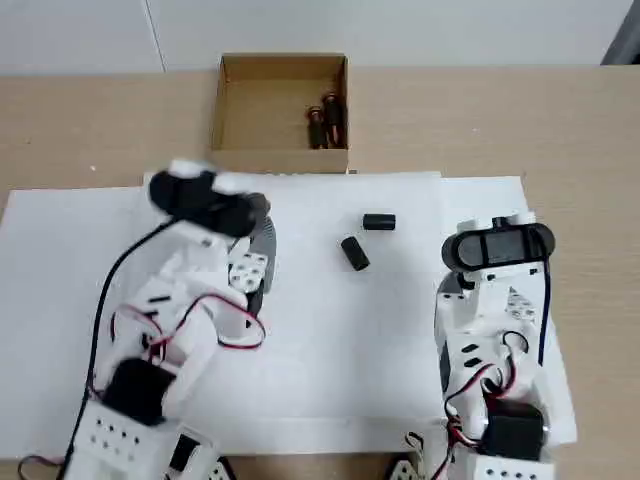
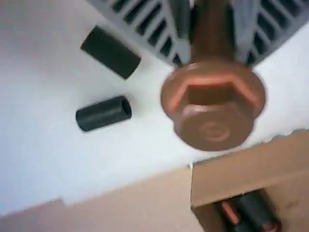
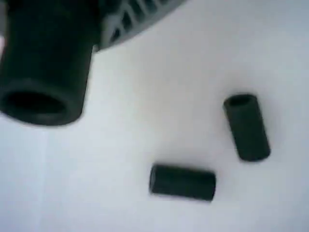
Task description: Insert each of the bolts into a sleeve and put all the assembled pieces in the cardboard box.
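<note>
Left gripper [image 2: 210, 34] is closed on a bolt [image 2: 212, 104], shank between the fingers, hex head outward. The box [image 1: 228, 100] holds assembled pieces [image 1: 326, 122]. Two loose sleeves [image 1: 354, 252] lie flat on the paper [image 1: 380, 350]. Right gripper [image 3: 65, 19] clamps a held sleeve [image 3: 46, 72], bore outward. Judged partway done, with this insertion pending.

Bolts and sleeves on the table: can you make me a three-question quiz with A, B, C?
1. Where are the finished pieces? A on the paper; B in the cardboard box; C on the floor.
2. How many loose sleeves lie on the paper? A one; B two; C four.
3. What is the left hand doing? A open, empty; B gripping a sleeve; C gripping a bolt.
Answers: B, they lie inside its walls; B, two black ones lie apart; C, the copper bolt sits between its fingers.
</note>
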You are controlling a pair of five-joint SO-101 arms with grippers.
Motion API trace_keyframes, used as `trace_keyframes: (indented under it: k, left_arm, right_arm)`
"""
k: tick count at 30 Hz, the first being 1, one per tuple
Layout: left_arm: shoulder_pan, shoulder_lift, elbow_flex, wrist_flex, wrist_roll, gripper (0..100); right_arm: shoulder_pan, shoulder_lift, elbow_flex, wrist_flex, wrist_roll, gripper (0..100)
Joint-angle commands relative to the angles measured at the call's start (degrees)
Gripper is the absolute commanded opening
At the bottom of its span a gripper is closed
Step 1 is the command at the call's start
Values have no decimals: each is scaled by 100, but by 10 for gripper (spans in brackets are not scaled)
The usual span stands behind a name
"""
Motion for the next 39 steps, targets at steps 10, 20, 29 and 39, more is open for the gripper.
trace_keyframes:
  k: [10,20,29,39]
  left_arm:
    - [0,-2338,2158,-1653,862,5]
    - [44,-3385,3371,-2585,2778,6]
    - [580,-3393,3363,-2971,3147,6]
    - [721,-3393,3363,-2840,3138,6]
  right_arm:
    - [-2000,-1622,1547,-637,-53,3]
    - [-3319,-1525,1969,-1631,-35,4]
    - [-4101,-1525,1978,-1631,-9,4]
    - [-4215,-1525,1934,-1631,88,4]
